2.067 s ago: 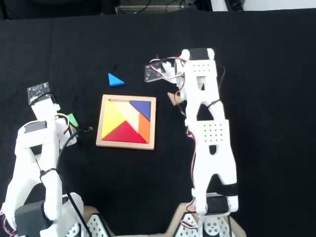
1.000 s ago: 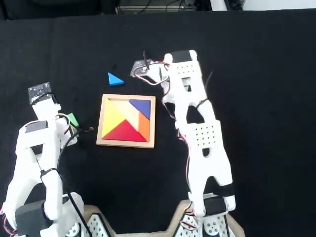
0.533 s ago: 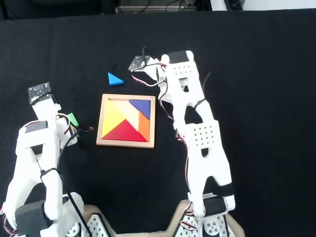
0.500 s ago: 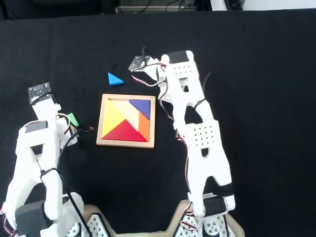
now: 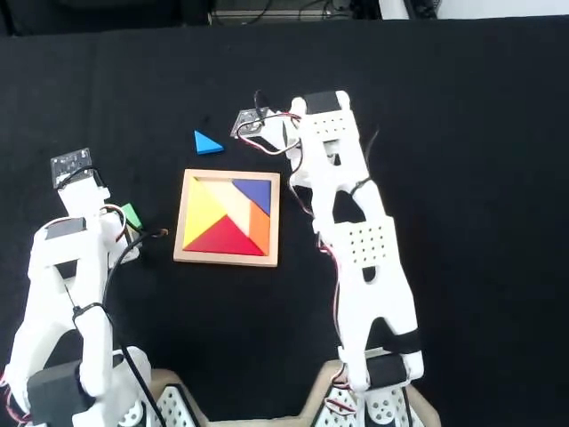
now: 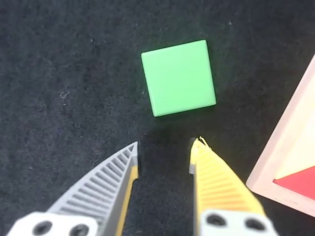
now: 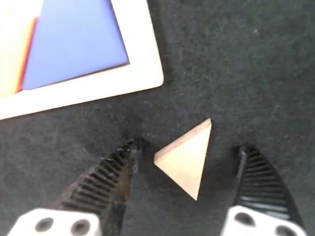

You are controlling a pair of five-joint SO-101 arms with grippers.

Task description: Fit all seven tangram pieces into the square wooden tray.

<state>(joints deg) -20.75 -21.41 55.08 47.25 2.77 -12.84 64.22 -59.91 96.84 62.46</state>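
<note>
Our left arm rises from its base and folds forward, wrist bent down, so that our left gripper points straight at the surface below. Its grey and yellow fingers are parted, with a modest gap between the tips. Our right arm stretches far forward, almost straight, with the wrist tipped down at its far end. Our right gripper hangs low, its black jaws spread wider than the left's.
</note>
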